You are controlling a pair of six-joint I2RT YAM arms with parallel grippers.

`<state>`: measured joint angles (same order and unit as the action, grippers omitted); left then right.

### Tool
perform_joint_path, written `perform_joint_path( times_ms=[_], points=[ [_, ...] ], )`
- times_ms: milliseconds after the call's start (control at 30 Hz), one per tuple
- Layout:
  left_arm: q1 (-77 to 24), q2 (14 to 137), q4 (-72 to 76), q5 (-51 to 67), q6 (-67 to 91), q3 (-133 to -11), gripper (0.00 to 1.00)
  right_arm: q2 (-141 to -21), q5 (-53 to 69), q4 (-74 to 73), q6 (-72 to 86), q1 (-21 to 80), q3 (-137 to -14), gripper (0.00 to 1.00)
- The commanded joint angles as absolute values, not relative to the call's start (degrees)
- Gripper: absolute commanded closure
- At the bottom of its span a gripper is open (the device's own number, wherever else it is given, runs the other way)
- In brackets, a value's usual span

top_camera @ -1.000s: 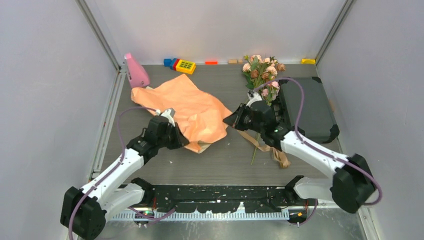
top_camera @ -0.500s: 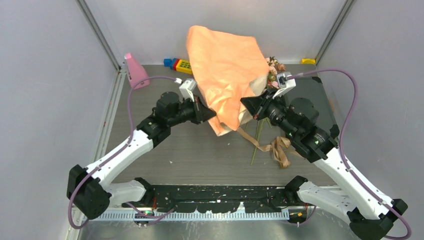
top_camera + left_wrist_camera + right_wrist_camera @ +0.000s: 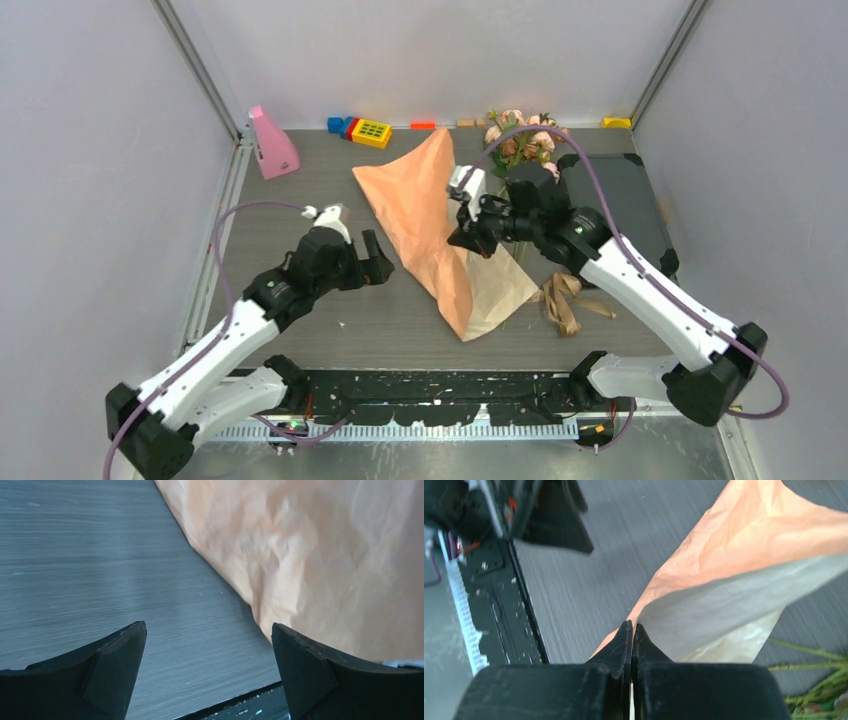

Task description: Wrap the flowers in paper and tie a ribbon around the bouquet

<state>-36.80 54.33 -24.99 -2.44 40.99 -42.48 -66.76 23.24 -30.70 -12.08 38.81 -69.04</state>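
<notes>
The peach-orange paper (image 3: 425, 215) is folded over, its pale beige face (image 3: 500, 290) showing at the bottom. It drapes from the table's back down nearly to the front edge. My right gripper (image 3: 463, 237) is shut on one edge of it; in the right wrist view the jaws (image 3: 631, 628) pinch the paper (image 3: 744, 545) tight. My left gripper (image 3: 377, 262) is open just left of the sheet and holds nothing; the left wrist view shows the gripper (image 3: 207, 630) over bare table with the paper (image 3: 310, 555) ahead. The flowers (image 3: 522, 138) lie behind my right gripper, their stems (image 3: 811, 666) partly under the sheet. The ribbon (image 3: 560, 300) lies to its right.
A black case (image 3: 615, 215) lies at the right, behind my right arm. A pink cone-shaped thing (image 3: 271, 143), coloured toy blocks (image 3: 362, 130) and a small yellow block (image 3: 617, 122) sit along the back wall. The black base rail (image 3: 440, 390) runs along the near edge.
Both grippers held the paper raised high half a second ago. My left gripper has opened, let go and drawn back left. The sheet has dropped, held only by my right gripper.
</notes>
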Motion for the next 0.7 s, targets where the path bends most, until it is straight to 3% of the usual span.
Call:
perform_joint_path(
  times_ms=[0,300,533,667],
  points=[
    [-36.73,46.17,-43.16,-21.40,46.66,-49.79,0.00,-73.52,29.68,-43.92,-29.04,45.10,-78.15,0.99],
    [-31.94,52.45,-57.17,-34.92,47.09,-66.14,0.00,-85.72,34.40,-47.59,-36.26,59.56,-83.47,0.99],
    [-16.61,52.80,-51.01,-15.65,43.21,-66.86,0.00,-91.15,40.21,-49.36,-40.67,66.18,-85.63,0.99],
    [-14.42,51.80,-58.47,-26.11,44.25,-73.27,0.00,-94.30,41.19,-45.77,-37.63,67.10,-87.31,0.99]
  ],
)
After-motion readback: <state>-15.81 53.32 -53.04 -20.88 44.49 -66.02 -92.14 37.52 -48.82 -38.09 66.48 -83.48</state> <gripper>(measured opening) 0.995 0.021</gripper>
